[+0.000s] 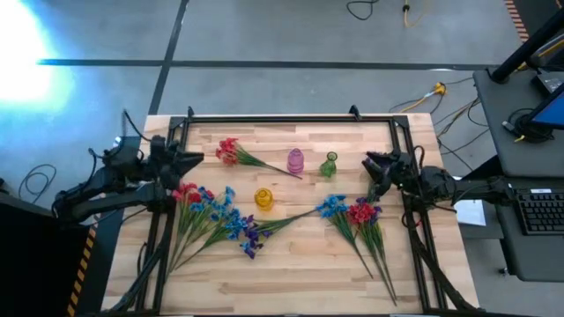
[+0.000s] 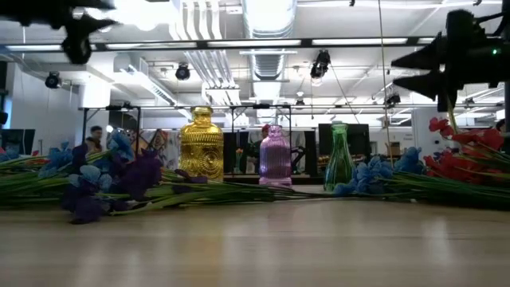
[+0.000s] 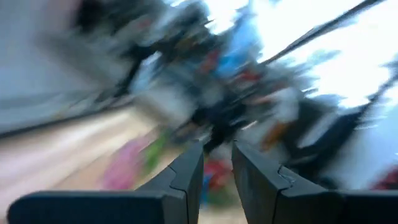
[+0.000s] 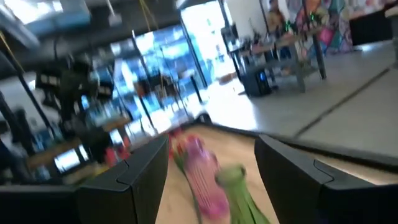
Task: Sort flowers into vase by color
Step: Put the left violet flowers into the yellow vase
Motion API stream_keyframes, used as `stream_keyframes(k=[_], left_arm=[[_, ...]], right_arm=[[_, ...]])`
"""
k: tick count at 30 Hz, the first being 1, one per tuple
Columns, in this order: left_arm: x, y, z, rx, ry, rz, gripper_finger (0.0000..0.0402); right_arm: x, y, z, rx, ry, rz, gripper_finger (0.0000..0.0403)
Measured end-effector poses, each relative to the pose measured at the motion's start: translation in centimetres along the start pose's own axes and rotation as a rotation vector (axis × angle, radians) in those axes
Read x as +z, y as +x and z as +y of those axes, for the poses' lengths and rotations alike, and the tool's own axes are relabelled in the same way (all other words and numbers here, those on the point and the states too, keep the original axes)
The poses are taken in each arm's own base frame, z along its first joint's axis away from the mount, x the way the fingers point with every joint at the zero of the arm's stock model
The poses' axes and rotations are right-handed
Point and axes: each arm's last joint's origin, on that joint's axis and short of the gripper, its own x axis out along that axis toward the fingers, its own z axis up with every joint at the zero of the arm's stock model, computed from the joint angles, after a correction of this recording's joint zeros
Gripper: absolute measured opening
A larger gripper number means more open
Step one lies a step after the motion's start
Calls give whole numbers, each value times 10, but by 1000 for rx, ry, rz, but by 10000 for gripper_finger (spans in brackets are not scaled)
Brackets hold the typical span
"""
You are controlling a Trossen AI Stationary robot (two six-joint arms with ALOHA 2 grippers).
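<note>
Partly open, right gripper seemingly holds nothing.

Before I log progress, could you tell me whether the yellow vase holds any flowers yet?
Empty. The yellow vase stands upright with nothing rising from its neck; the flowers lie flat on the table.

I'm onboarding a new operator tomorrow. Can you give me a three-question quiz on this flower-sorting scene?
1. How many vases stand on the table?
2. True or false: a flower is already in the yellow vase.
3. Which vase stands nearest the right gripper: A) yellow, B) pink, C) green?

Key: 1. three; 2. false, all flowers lie on the table; 3. C.
</note>
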Motion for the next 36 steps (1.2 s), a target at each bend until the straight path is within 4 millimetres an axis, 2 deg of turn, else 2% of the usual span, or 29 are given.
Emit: stream_keyframes(k=[3, 7, 11, 17, 22, 27, 36], left_arm=[[-9, 13, 1, -239, 63, -64, 75], [-21, 18, 8, -373, 102, -166, 75], [-41, 20, 20, -373, 75, -145, 75], [-52, 21, 23, -406, 43, -114, 75], [-58, 24, 18, -433, 106, -94, 75], [-61, 27, 12, -454, 166, -115, 75], [-83, 35, 1, -482, 193, -33, 75]], right_arm=[[9, 0, 2, 22, 5, -83, 228], [13, -1, 3, 29, -1, -123, 228], [12, 0, 3, 30, 16, -115, 228], [15, 0, 5, 28, 57, -96, 228], [38, 4, 14, 8, 36, -43, 228], [61, 14, 25, -87, -21, 83, 228], [86, 38, 46, -195, -161, 350, 228]])
